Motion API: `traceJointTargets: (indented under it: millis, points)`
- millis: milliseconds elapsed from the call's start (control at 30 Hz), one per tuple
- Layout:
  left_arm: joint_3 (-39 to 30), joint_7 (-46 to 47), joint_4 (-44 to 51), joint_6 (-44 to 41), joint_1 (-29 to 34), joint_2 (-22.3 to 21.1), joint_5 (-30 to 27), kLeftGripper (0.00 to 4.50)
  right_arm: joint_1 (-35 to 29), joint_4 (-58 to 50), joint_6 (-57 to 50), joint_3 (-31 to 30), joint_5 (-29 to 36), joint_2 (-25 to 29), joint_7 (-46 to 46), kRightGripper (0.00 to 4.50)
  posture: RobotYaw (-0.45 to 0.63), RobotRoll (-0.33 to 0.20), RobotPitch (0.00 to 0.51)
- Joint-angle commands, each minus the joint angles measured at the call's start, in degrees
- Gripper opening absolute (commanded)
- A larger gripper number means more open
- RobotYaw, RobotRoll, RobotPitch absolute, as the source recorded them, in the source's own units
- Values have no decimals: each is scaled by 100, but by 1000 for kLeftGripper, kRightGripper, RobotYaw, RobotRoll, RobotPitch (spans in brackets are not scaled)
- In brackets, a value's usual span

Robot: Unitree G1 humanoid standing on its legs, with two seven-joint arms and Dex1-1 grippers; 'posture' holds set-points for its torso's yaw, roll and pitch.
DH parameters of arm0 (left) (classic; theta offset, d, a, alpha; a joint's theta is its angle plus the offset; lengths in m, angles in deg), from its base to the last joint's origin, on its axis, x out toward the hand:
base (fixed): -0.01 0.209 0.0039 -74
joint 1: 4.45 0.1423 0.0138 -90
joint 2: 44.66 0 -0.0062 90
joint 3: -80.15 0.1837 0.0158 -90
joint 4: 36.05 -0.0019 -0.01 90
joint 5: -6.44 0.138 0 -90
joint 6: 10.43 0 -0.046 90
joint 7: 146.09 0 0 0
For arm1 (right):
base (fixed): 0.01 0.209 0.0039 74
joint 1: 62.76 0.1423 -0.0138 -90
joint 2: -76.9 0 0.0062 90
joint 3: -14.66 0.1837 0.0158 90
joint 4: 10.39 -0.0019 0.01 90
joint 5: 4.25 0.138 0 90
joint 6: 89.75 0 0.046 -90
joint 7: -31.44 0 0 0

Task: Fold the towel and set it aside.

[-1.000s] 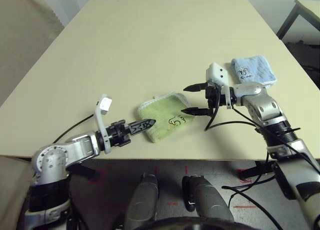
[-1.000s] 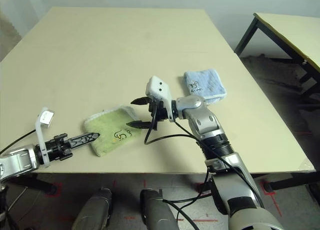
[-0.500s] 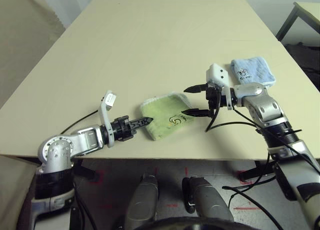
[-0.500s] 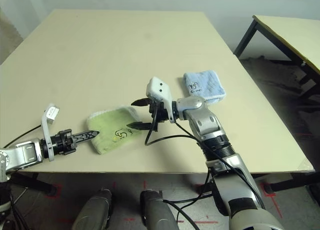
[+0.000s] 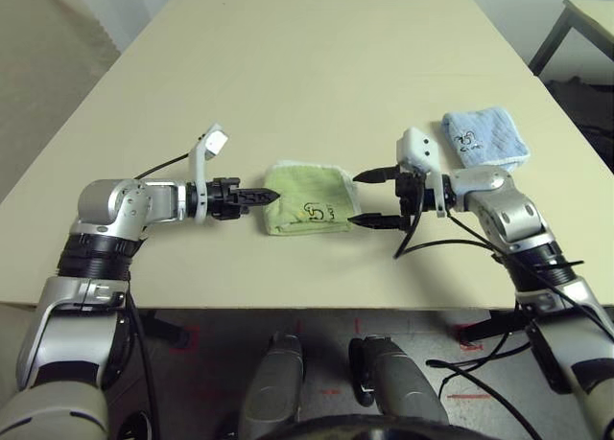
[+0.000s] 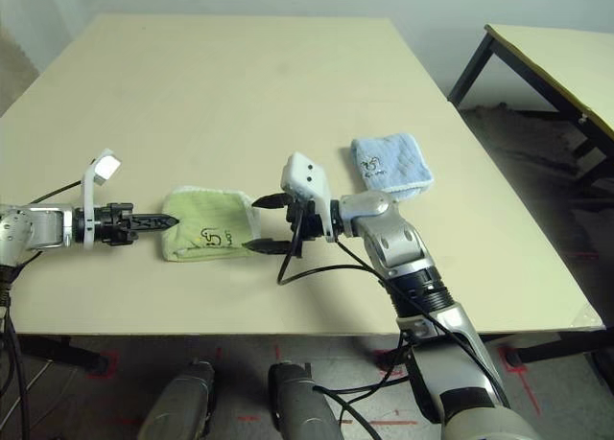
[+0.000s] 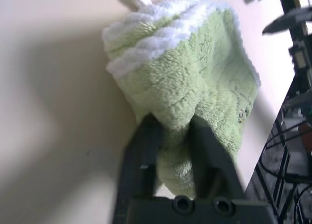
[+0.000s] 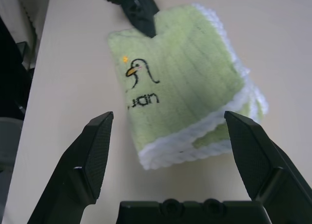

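The left gripper (image 7: 168,131) hides the strip of green towel (image 7: 195,82) pinched between its fingers, and the towel's inner folds are tucked out of sight. The second table (image 6: 566,52) on the right is cut off by the edge. The blue towel's (image 5: 484,138) logo is too small to read.

We see the bench (image 5: 317,66) evenly and softly lit from above, with no glare on its pale top. Shadows are faint: a thin one under the towel (image 5: 305,200) and under the right tool (image 5: 374,198). Head views are sharp (lines bow slightly at the edges). At the left wrist, the left tool (image 7: 170,129) is blurred and dark, with a broad soft shadow beside it.
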Motion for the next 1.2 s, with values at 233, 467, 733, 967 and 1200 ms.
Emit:
traceJointTargets:
  millis: [233,467,733,967,1200]
  points:
    - [0,-1104,302,1313,357,-930,919,4348,62,-161,-216,180,247,7,-36,3294,15,0,149]
    - [-857,-1287,1165,2392,648,-507,662,2391,248,-307,-468,214,459,-319,-323,699,25,0,148]
    - [373,-1676,2214,4210,1542,355,1743,20,143,19,-100,-383,-60,-703,-529,0,31,0,153]
    - [648,-1649,1356,5264,1708,462,2556,20,-70,411,103,-703,-500,-663,-621,0,39,0,148]
    - [20,-1316,1044,4787,1635,414,2300,20,-150,549,61,-384,-542,-188,-643,0,40,0,145]
